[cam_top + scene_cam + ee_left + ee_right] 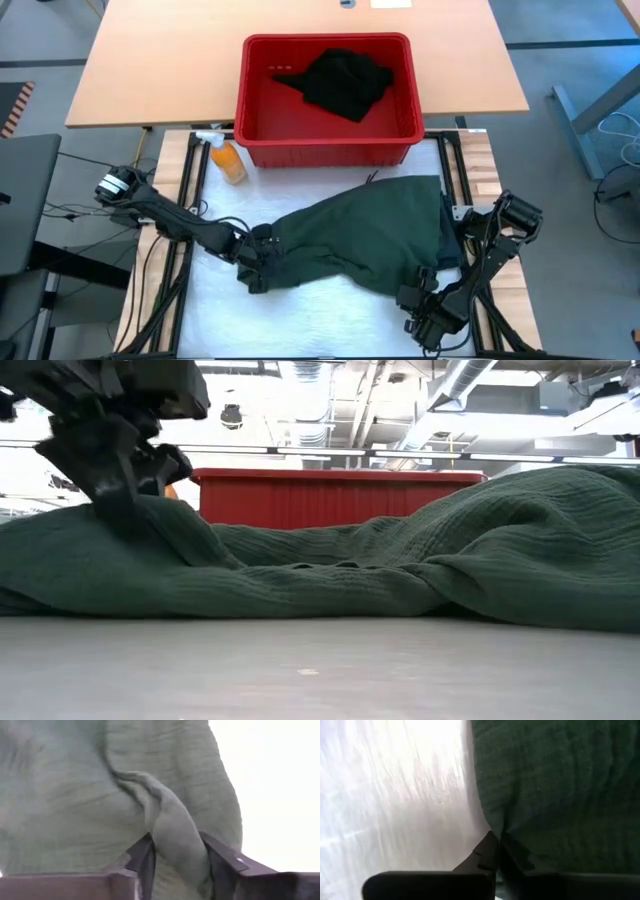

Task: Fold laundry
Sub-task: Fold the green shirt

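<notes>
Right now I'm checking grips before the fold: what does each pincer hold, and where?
Left pincer: a raised fold of the green shirt at its left end. Right pincer: shut on the shirt's edge near its right corner.

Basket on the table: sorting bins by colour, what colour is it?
Red. The basket shows best in the high view.

The crinkle-textured garment [365,235] is dark green. A black garment [345,82] lies in the red basket [255,110]. The bottle [227,160] is orange.

A dark green garment [365,235] sprawls across the white table [300,325], the left claw [258,262] at its left end, the right claw [425,300] at its near-right edge, a red basket [255,110] holding black cloth [345,82] behind.
</notes>
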